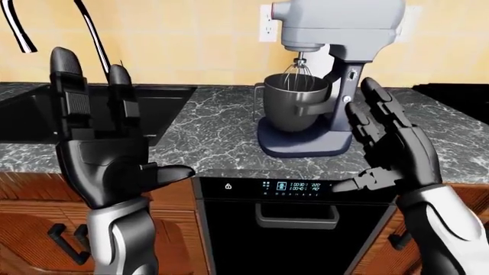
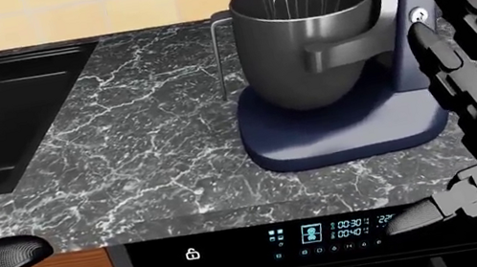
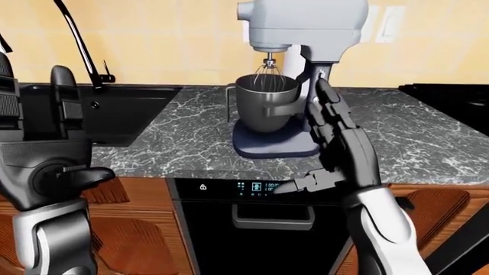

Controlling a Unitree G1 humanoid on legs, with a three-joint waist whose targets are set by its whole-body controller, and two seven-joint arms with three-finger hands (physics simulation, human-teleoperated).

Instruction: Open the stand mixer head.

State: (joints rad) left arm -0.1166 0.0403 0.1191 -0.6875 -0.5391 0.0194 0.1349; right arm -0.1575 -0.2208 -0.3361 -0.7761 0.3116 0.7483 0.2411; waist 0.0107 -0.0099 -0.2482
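One marble counter (image 1: 206, 129), yellow tiled wall (image 1: 176, 40), sink (image 1: 34, 112)

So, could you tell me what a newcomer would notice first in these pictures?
Two big dark hands raised with fingers spread: the left hand at the left-eye view's left, the right hand at its right. Between them a stand mixer stands on the marble counter, whisk down in its steel bowl.

Open counter (image 1: 206, 129) is lying left of the stand mixer (image 1: 328, 80), whose bowl (image 1: 294, 106) and whisk (image 1: 296, 74) are blocking beneath its head.
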